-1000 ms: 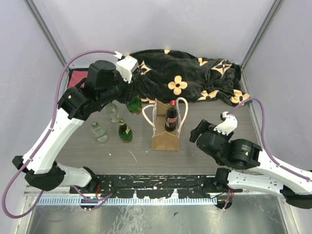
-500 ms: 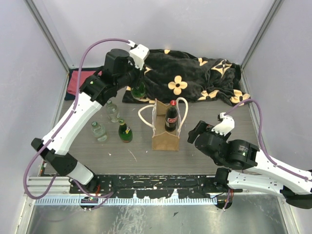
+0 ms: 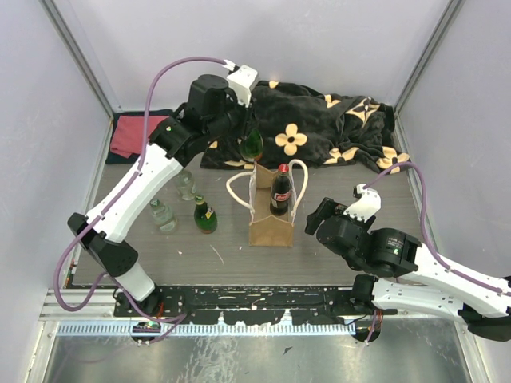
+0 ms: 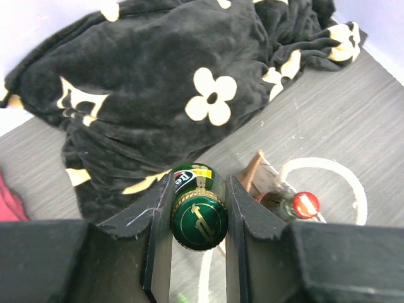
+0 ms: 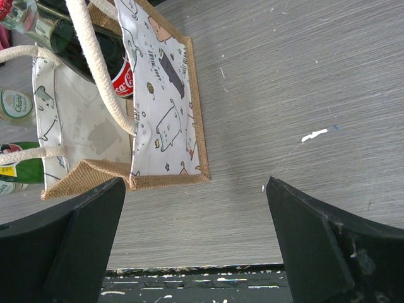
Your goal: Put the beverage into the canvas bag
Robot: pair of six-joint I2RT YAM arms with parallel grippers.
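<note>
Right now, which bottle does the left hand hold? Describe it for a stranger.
Find the black flowered blanket at the back, then the canvas bag before it. Between them the left hand holds a dark green bottle by its neck. It alone hangs in the air; the others stand on the table or in the bag.

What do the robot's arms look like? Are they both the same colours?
Yes, they match. The left arm and right arm are smooth white tubes joined by chunky black joints. A thin purple cable loops along each one to a white block near the wrist. The left gripper and right gripper each have two flat, matte black fingers.
</note>
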